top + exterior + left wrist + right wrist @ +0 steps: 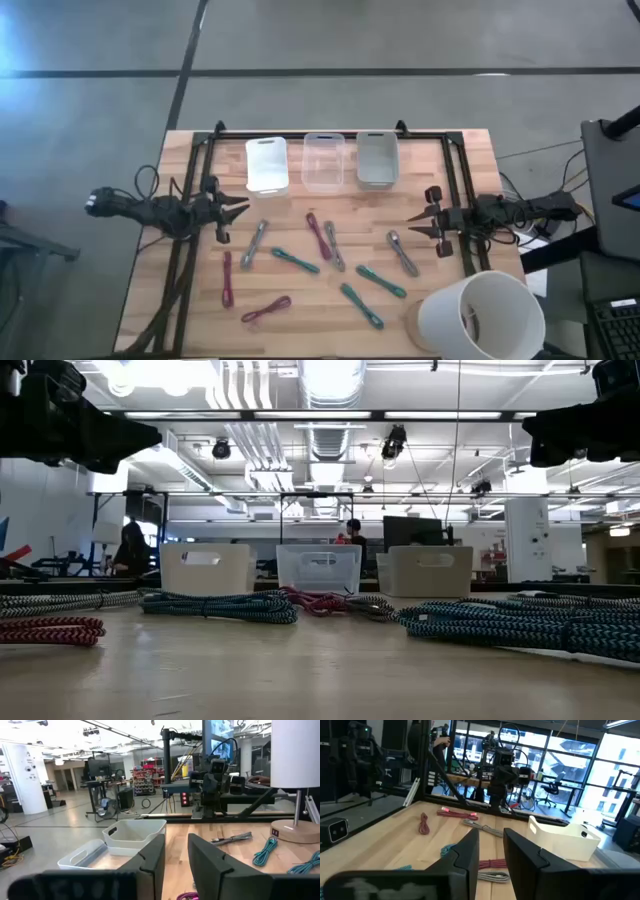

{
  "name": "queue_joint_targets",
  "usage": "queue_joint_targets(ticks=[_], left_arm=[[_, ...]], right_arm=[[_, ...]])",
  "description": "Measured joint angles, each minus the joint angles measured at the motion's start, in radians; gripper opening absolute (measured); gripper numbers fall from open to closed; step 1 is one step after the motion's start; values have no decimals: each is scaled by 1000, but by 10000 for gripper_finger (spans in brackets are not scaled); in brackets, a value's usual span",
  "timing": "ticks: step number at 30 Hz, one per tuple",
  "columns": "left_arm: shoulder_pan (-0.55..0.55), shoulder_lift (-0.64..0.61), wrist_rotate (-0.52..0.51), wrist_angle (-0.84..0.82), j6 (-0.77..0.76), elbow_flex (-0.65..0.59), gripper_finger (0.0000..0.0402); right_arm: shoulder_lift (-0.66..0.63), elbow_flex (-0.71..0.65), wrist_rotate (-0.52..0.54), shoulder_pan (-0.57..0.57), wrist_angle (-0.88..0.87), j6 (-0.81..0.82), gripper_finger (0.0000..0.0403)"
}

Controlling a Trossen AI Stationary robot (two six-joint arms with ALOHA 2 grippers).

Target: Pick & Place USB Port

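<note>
Several bundled USB cables lie flat across the middle of the wooden table: grey (256,243), teal (295,261), dark red (318,235), red (266,309) and more teal ones (381,281). In the low view they show as braided coils (220,605). My left gripper (238,212) hovers open at the table's left side, level and pointing right, its fingers (152,862) over bare wood. My right gripper (418,226) hovers open at the right side, pointing left (491,857). Neither touches a cable.
Three bins stand in a row along the far edge: white (267,165), clear (323,162), grey (377,160). A white lamp shade (480,315) on a round wooden base stands at the near right corner. A dark frame (330,134) borders the table.
</note>
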Motion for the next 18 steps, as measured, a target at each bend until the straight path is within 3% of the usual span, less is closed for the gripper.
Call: queue_joint_targets(ticks=[10,18], left_arm=[[0,0,0,3,0,0,90],[0,0,0,3,0,0,90]], right_arm=[[0,0,0,0,0,0,68],[0,0,0,0,0,0,78]])
